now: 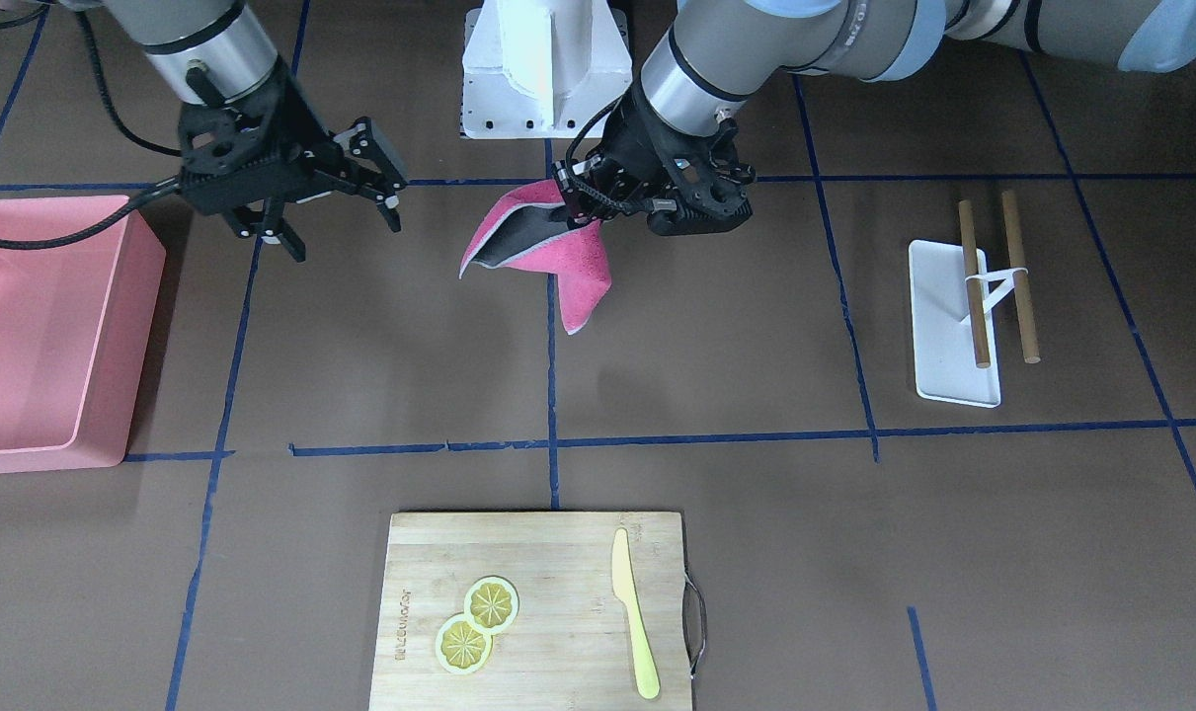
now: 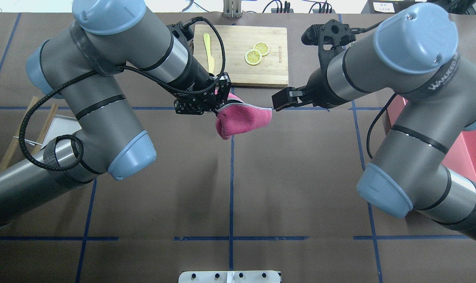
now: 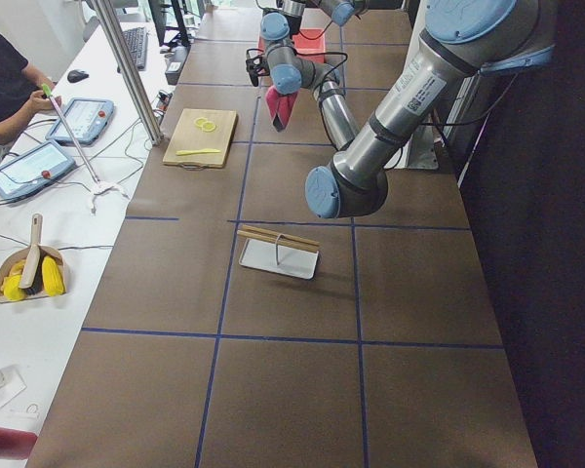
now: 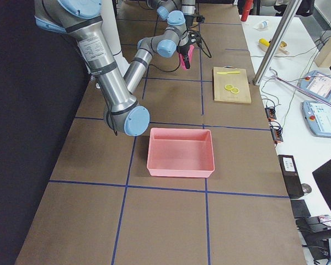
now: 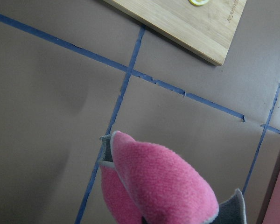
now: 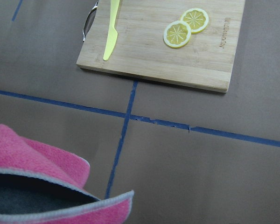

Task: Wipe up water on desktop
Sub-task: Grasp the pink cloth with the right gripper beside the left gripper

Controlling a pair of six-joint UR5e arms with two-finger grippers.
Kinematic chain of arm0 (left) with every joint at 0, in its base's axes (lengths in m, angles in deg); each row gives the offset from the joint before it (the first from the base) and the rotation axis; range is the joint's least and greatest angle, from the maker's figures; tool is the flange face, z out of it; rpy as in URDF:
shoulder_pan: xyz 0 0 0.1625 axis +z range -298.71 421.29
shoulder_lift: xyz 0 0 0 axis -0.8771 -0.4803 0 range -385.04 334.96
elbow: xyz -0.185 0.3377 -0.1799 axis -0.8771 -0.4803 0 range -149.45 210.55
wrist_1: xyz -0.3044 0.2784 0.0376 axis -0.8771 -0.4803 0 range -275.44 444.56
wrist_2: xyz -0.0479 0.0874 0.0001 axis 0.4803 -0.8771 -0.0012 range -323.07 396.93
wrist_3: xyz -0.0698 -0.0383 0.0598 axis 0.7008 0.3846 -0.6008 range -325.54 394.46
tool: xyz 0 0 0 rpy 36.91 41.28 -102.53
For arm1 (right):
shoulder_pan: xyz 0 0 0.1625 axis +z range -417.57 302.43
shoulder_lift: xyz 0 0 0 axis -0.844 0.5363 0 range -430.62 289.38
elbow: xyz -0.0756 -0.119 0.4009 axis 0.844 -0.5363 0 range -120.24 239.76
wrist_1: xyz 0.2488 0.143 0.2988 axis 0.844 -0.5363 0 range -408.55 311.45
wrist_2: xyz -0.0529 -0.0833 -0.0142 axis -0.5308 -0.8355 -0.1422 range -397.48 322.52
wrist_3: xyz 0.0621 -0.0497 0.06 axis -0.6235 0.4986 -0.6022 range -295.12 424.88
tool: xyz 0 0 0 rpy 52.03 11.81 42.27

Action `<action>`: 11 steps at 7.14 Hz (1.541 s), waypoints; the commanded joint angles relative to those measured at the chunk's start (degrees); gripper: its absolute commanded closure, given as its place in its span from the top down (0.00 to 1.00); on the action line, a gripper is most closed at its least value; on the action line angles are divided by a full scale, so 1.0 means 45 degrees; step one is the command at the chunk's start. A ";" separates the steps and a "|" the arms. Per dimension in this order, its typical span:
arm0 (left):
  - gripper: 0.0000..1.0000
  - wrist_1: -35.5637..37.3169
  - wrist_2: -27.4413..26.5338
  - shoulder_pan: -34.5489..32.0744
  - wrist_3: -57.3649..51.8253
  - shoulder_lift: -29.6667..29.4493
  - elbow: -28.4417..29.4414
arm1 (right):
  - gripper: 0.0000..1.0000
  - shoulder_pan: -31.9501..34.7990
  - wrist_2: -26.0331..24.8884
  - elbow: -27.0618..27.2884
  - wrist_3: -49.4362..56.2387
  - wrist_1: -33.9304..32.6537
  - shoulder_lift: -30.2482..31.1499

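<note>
On my far left a white stand (image 1: pixel 943 326) carrying two wooden sticks (image 1: pixel 1020 276) lies flat on the counter (image 2: pixel 300 177). From overhead my own left arm hides most of it. Bare brown counter, crossed by blue tape lines (image 2: pixel 231 177), lies between the stand and the middle.

My left fingers (image 1: pixel 580 190) are clenched on a pink cloth (image 2: pixel 241 120) with a grey underside. It hangs folded over the centre tape line. Its low tip hangs clear of the counter, and my wrist camera cuts off its lower part.

Beyond it, near the counter's far edge, sits a bamboo cutting board (image 2: pixel 275 67) with a yellow knife (image 2: pixel 209 55) and two lemon slices (image 2: pixel 253 57). A short stretch of counter separates the board from the cloth.

My right fingers (image 1: pixel 390 197) are spread, grasping nothing, just beside the cloth's free edge and apart from it.

On my far right stands a pink bin (image 1: pixel 54 326), partly cut off by the frame edge. I cannot make out whether any of the counter is wet.
</note>
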 commanded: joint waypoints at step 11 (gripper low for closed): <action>0.00 -0.0144 -0.0230 0.0824 0.0114 -0.1056 0.0974 | 0.99 -0.3407 -0.5979 0.0878 0.4008 0.0505 0.0328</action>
